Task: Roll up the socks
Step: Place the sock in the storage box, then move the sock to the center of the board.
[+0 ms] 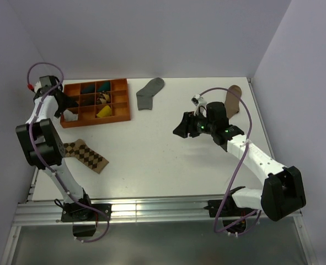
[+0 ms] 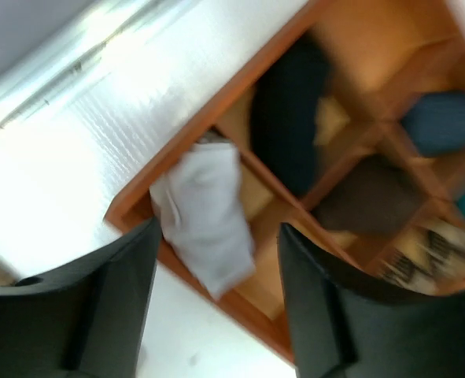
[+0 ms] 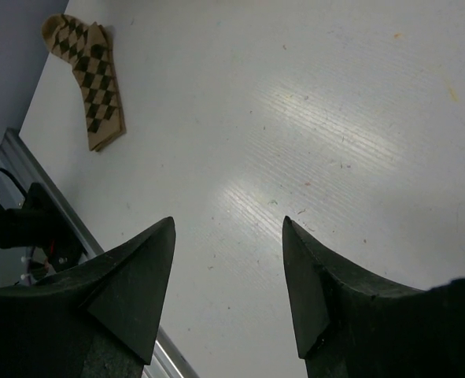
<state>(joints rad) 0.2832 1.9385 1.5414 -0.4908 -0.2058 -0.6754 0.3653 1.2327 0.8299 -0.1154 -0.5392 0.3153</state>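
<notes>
Tray (image 1: 110, 120) one, grey sock (image 1: 150, 93) one.

right gripper (image 3: 228, 230) spread wide along the bottom of the frame, white table (image 3: 334, 118) beneath, diamond-patterned sock (image 3: 90, 79) flat at upper left, metal rail (image 3: 29, 169) at left edge

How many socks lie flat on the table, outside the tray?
3: plain grey fabric sock right of the orange tray; tan diamond-patterned sock near left; brown sock far right, partly hidden.

Cloth grey sock (image 1: 150, 92), matt wooden tray (image 1: 96, 122), smooth sheeny table (image 1: 151, 160)
</notes>
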